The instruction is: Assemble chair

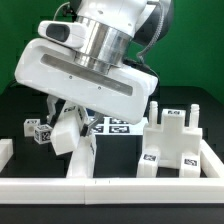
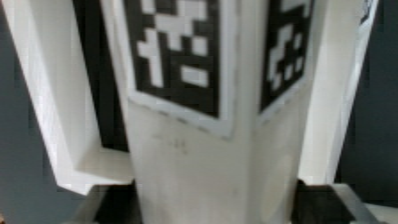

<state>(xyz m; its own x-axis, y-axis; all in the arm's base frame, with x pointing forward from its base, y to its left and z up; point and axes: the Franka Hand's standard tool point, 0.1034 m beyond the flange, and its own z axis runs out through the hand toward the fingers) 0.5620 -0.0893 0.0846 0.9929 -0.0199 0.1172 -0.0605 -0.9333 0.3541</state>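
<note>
Right against the wrist camera you've got a white tagged part (image 2: 196, 150), its big square markers filling the view. The claw (image 1: 62, 122) looks clamped on it, with a pale finger (image 2: 45, 110) down either side. From outside, that part (image 1: 68, 137) hangs tilted over the dark surface (image 1: 12, 128).

Progress? Early, I'd say: the chair is only a seat with two legs on. That pegged seat (image 1: 175, 145) stands close on the held part's right in the exterior view. A small tagged piece (image 1: 40, 131) lies loose beyond the held part. A white rail (image 1: 110, 190) runs in front of the seat.

Your arm (image 1: 95, 60) leans steeply over, wrist tipped, claw low beside the seat. Most of the joining lies ahead.
</note>
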